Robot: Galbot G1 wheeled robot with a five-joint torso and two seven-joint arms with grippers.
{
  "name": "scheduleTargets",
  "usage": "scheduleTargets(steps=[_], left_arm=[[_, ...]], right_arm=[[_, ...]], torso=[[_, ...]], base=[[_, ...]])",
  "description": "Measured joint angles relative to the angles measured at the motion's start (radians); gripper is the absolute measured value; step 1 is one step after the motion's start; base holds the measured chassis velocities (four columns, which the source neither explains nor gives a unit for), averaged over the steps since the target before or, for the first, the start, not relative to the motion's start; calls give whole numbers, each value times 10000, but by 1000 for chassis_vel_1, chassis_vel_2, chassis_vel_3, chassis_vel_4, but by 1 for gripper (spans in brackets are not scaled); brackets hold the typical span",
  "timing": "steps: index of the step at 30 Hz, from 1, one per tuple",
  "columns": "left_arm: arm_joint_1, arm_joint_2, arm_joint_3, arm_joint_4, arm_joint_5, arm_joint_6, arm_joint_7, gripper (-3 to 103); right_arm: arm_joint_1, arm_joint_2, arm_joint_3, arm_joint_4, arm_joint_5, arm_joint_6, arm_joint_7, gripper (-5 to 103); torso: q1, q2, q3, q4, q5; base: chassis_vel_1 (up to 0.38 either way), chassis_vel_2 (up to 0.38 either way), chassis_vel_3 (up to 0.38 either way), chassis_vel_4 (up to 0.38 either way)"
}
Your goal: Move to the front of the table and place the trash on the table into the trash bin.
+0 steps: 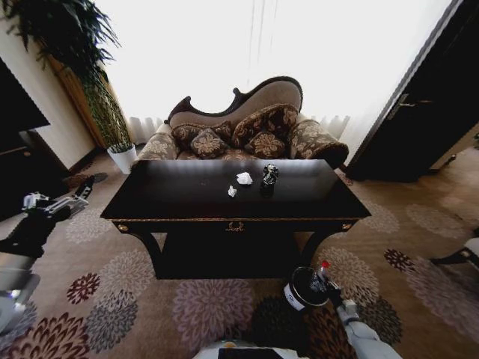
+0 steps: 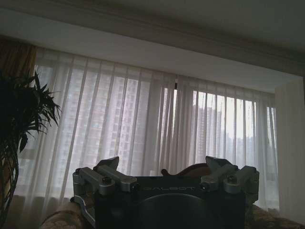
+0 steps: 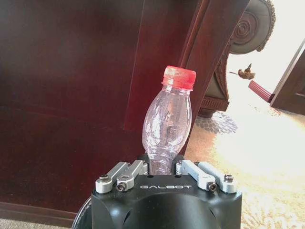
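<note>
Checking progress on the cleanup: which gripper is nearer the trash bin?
Right. The right gripper, shut on the bottle, is at the trash bin; the left gripper sits beyond the table's far left side.

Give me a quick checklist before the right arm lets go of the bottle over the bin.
1. Right gripper shut on the bottle: ok.
2. Bottle cap on: ok, red cap in place.
3. Bottle above the trash bin: ok in the head view, at its rim; exact centring cannot tell.
4. Bin upright: ok.
5. Trash left on the table: not ok, two paper balls and the shiny lump remain.
6. Left gripper away from the table: ok, off to the left.
</note>
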Motion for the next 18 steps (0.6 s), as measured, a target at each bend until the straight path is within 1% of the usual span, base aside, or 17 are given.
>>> scheduleTargets(steps=[8,9,11,12,14,18], left_arm=[[-62,-42,97,-15,13,0,16,100],[-72,-45,119,-16,25,0,18,100],[-80,-48,143,-15,37,0,21,100],[-87,-52,169,-19,52,0,26,100],[-88,-55,177,-23,56,0,26,100],[-87,-76,203,-38,84,0,32,100]], right_arm=[[-24,23,-3,108,173,-156,207,21],[-40,22,-5,115,212,-180,206,19],[-57,23,-5,119,243,-203,204,19],[-72,35,-6,127,309,-212,199,28],[-77,45,-10,137,347,-217,197,28],[-82,167,-58,245,581,-224,176,50]], torso=[[0,0,0,1,0],[0,0,0,0,0],[0,0,0,-1,0],[0,0,0,-1,-1],[0,0,0,-2,-1],[0,0,0,0,0]], base=[[0,0,0,0],[0,0,0,0],[0,0,0,0],[0,0,0,0],[0,0,0,0],[0,0,0,0]])
